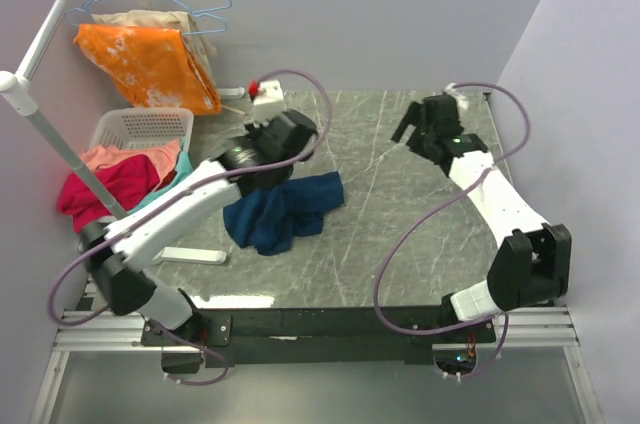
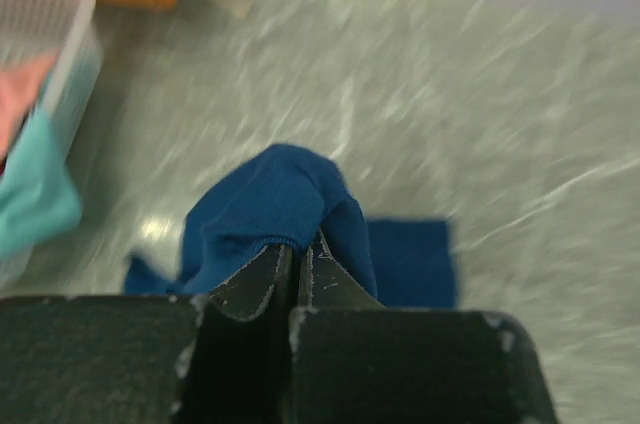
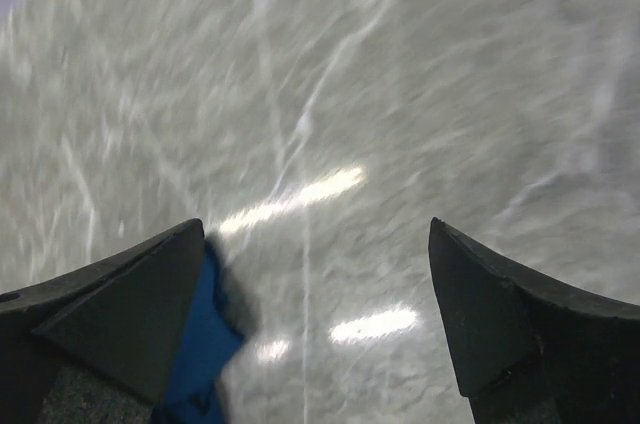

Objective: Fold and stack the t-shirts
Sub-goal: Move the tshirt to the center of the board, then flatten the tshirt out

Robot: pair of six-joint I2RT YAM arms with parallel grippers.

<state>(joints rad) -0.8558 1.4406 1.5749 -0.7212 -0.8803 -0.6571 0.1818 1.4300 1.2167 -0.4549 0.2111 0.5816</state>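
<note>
Left tool clamped shut on raised fold of navy t-shirt. Rest of garment crumpled on counter, left of centre. Right tool spread wide, holding nothing.

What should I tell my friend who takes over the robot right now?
Left gripper: shut on the blue t-shirt, which is bunched up mid-table.
Right gripper: open, holding nothing, over the bare table at the far right.
White basket at the left holds more clothes.
Done: nothing folded or stacked.
Left: spread, fold and stack.
</note>
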